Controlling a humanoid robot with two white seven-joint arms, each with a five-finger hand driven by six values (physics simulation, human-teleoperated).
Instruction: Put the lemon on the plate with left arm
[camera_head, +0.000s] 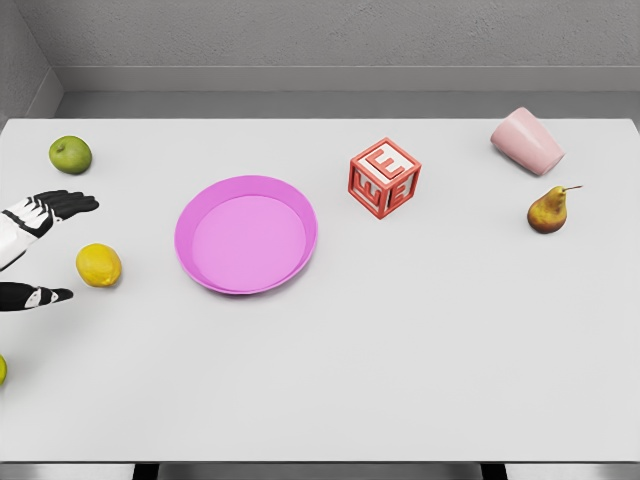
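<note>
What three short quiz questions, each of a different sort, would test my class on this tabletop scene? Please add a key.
1. True or false: the lemon already lies on the pink plate.
2. Multiple choice: which thing lies nearest the pear? A. green apple B. pink cup C. lemon
3. Fill in: the left hand is open, with fingers above the lemon in the picture and the thumb below, and holds ____.

Key: 1. False, it rests on the table left of the plate. 2. B. 3. Nothing.
</note>
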